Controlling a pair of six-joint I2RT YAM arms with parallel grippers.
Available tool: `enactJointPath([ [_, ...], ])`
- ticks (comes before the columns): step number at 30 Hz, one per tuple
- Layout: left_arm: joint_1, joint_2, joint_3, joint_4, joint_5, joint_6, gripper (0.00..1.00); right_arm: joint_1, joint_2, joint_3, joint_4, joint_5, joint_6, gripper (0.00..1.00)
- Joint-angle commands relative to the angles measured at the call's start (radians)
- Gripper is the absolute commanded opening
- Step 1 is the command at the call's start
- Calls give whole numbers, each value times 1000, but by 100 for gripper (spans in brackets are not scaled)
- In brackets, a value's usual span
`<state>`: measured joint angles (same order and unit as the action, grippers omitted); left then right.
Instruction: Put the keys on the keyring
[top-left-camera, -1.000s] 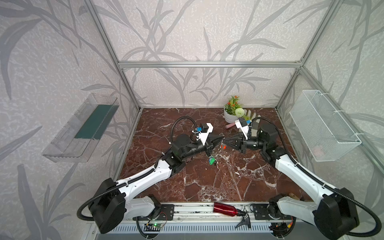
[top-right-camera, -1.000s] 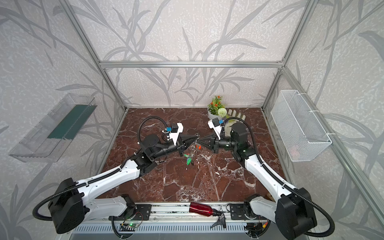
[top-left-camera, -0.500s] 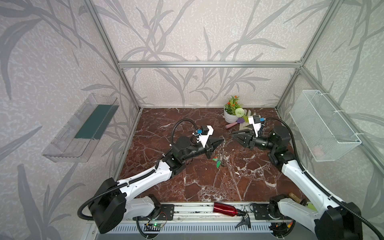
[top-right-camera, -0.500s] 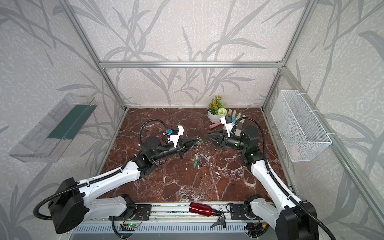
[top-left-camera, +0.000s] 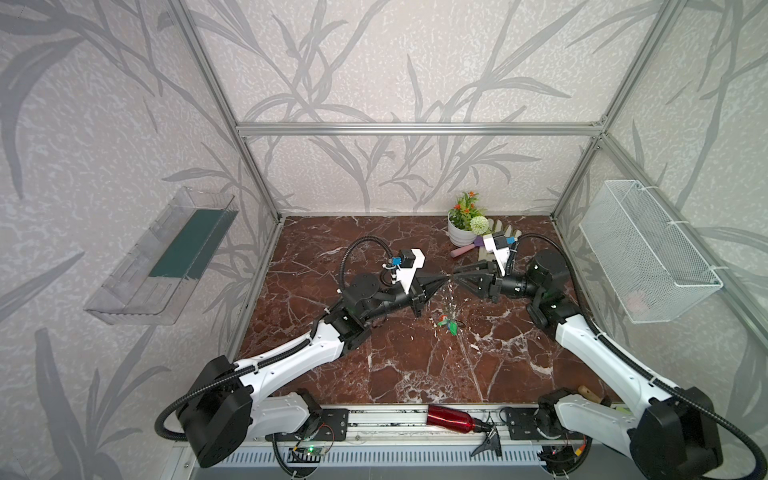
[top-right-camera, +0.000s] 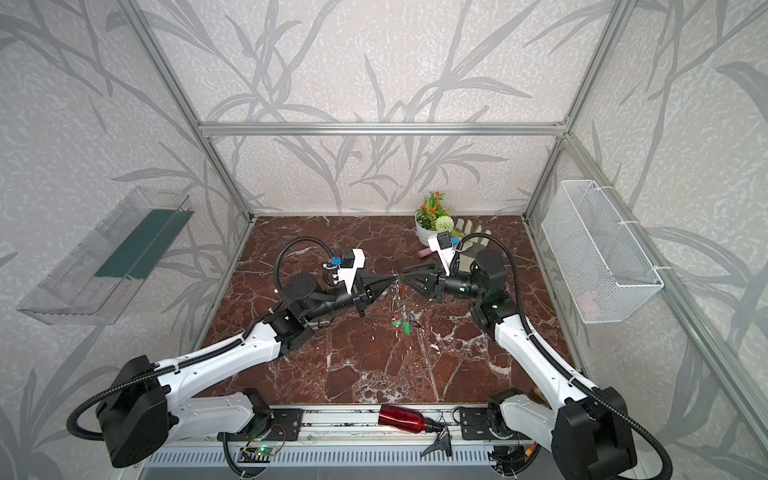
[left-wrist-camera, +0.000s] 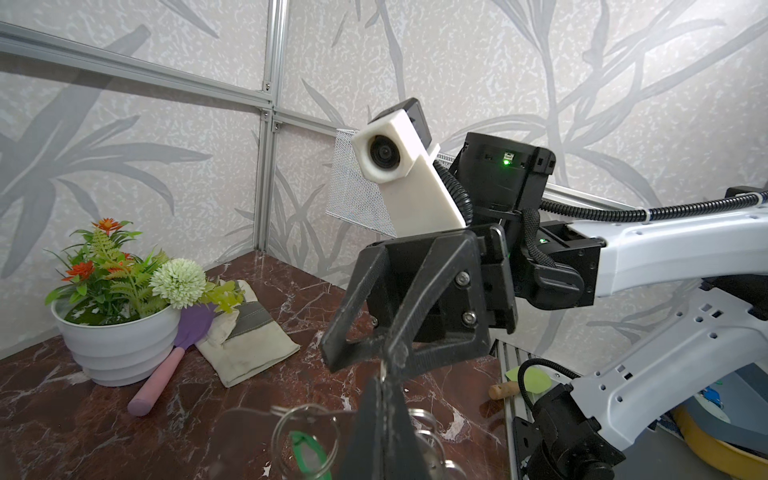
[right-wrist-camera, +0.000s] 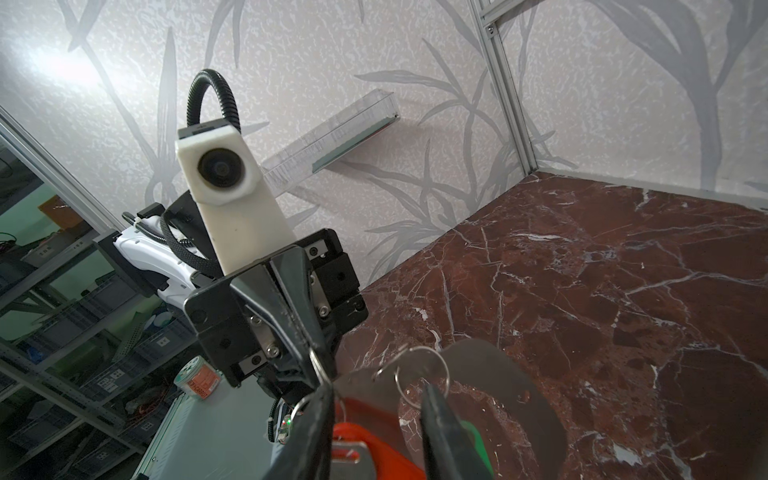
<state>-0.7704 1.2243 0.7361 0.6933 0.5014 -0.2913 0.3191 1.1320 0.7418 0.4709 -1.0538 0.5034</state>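
Since half a second ago the right claw (top-left-camera: 456, 276) has swung back in from the right. It now faces the left claw (top-left-camera: 444, 284) tip to tip above the middle of the dark red marble bench (top-left-camera: 374, 353).

The left claw is clenched on the edge of the keyring (right-wrist-camera: 519, 374), a flat grey oval plate with a large cut-out, fringed with small silver split rings. The keyring hangs in the air from that claw, and in both top views its tags dangle below.

The right claw is released, its jaws standing apart. In the right wrist view a split ring and a red-orange plastic-tagged key (right-wrist-camera: 374, 440) lie between its fingers (right-wrist-camera: 440, 428). Whether the fingers touch that key is unclear, and they hide part of the plate. A green plastic-tagged key (left-wrist-camera: 305, 451) hangs on a ring beside the left claw.

At the back of the bench, well apart from the keyring, are a white ribbed pot of artificial flowers (left-wrist-camera: 112, 349), a purple and pink trowel (left-wrist-camera: 166, 374) and a beige work glove (left-wrist-camera: 245, 345). A red metal bottle (top-left-camera: 449, 417) lies on the front rail (top-left-camera: 386, 422).
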Motion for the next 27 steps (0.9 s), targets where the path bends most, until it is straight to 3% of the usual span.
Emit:
enactJointPath([
  [1, -6, -17, 14, 95, 17, -19, 0, 11, 11, 19, 64, -29, 15, 36],
  [20, -9, -14, 11, 96, 2, -17, 0, -1, -8, -7, 164, -83, 98, 39],
  [27, -11, -12, 15, 101, 2, -19, 0, 4, 15, -15, 208, -106, 128, 31],
])
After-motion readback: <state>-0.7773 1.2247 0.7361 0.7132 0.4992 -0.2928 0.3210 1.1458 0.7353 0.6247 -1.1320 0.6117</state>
